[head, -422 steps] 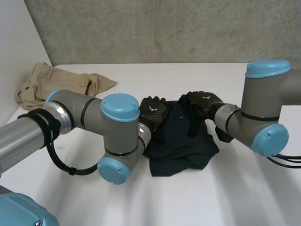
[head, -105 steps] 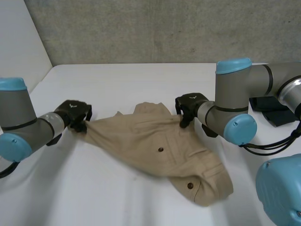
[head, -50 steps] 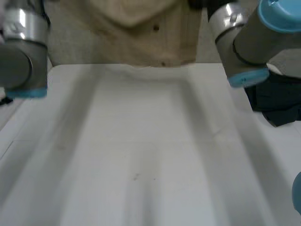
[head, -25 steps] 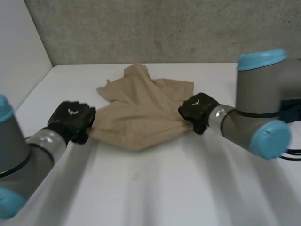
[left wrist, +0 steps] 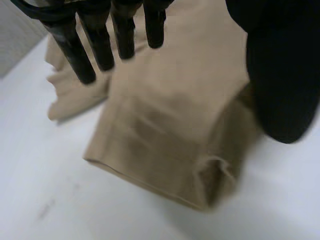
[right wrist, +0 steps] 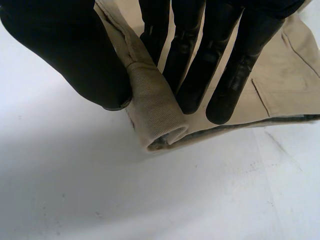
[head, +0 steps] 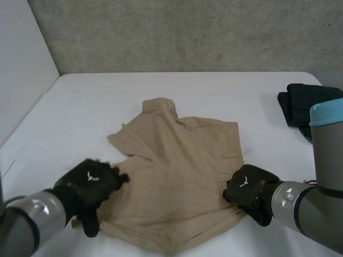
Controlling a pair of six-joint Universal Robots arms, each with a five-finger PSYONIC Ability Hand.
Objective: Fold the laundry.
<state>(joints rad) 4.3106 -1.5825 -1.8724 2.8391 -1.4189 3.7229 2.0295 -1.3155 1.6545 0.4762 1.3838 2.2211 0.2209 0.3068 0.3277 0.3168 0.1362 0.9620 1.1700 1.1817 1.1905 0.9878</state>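
Observation:
Tan shorts (head: 177, 176) lie spread on the white table (head: 161, 88), with the near hem towards me. My left hand (head: 91, 184) hovers over their near left corner. In the left wrist view its fingers (left wrist: 100, 45) are straight and apart from the thumb, and the cloth (left wrist: 175, 115) lies loose under them with nothing pinched. My right hand (head: 247, 188) is at the near right corner. In the right wrist view this hand (right wrist: 75, 50) pinches a rolled edge of the tan cloth (right wrist: 155, 110) between thumb and fingers.
A dark folded garment (head: 303, 101) rests at the back right of the table. A white wall (head: 21, 69) runs along the table's left side, and a grey wall stands behind it.
Both hands drew the shorts towards the near edge and laid them flatter. The left hand opened and let go of its corner. The right hand kept its pinch.

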